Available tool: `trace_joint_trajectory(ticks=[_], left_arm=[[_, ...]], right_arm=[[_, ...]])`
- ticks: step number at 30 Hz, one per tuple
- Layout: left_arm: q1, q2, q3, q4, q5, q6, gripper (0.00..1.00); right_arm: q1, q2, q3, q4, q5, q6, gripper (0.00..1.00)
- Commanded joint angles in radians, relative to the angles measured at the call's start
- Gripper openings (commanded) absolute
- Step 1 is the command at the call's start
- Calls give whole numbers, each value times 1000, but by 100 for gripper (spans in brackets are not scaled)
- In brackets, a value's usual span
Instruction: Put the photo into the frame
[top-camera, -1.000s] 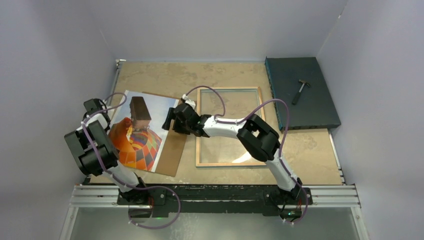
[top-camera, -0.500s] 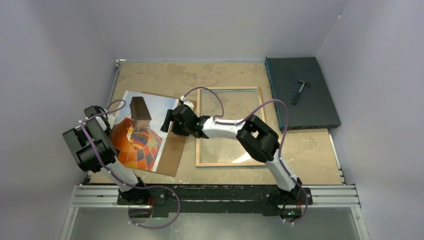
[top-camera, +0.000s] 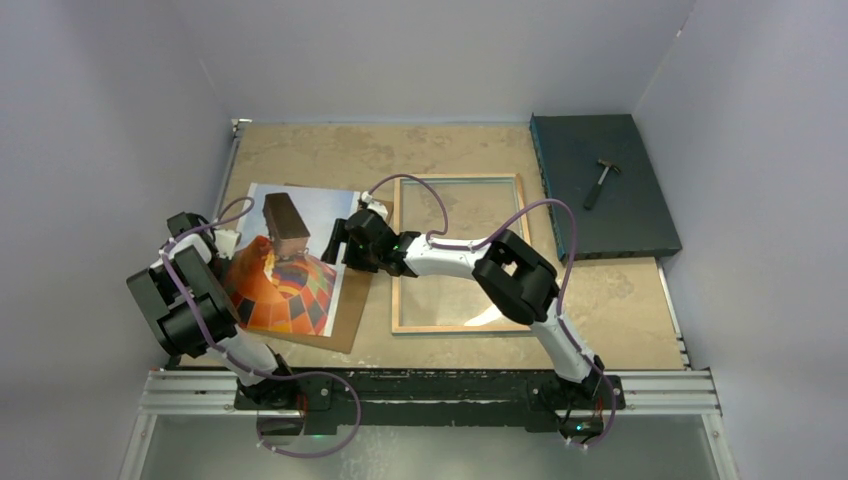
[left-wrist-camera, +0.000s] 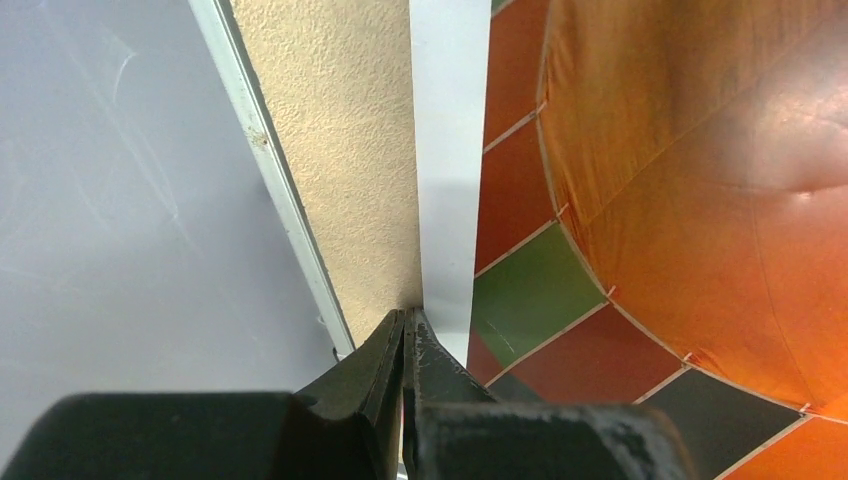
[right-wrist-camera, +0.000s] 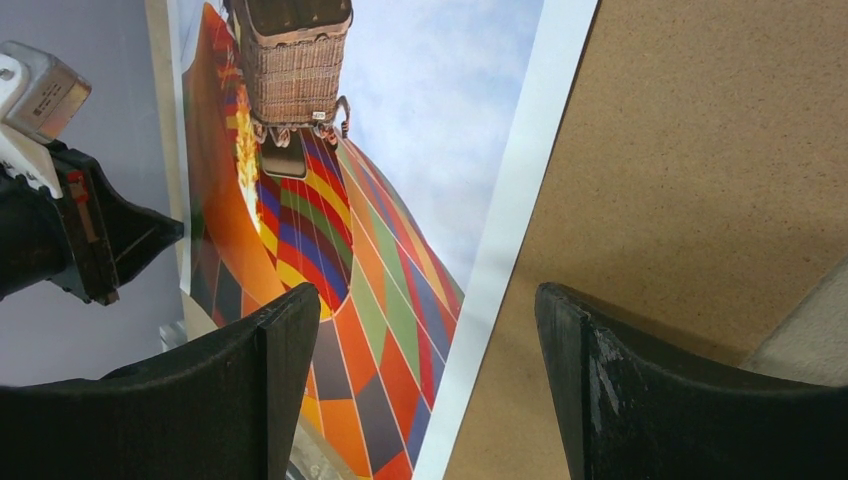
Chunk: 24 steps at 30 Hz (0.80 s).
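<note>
Photo (top-camera: 285, 290) sits pushed at its edge by closed left fingers (left-wrist-camera: 380, 375); right fingers (right-wrist-camera: 230, 400) gape above.

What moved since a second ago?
The photo slid and turned a little toward the frame, covering more of the brown board. The left claw, shut against its white edge, shifted with it. The right claw stayed open over the photo's right edge. The frame and the hammer did not move.
</note>
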Motion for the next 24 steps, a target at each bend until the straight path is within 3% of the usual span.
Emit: trace_joint_trajectory(ticks=[1, 13, 24], left_arm=[[-2, 3, -13, -79, 116, -28, 0], [-57, 10, -56, -35, 131, -81, 0], [-113, 50, -94, 26, 95, -109, 0]], right_arm=[[13, 38, 8, -76, -28, 22, 82], [25, 120, 68, -95, -81, 72, 82], [25, 111, -10, 119, -247, 176, 82]])
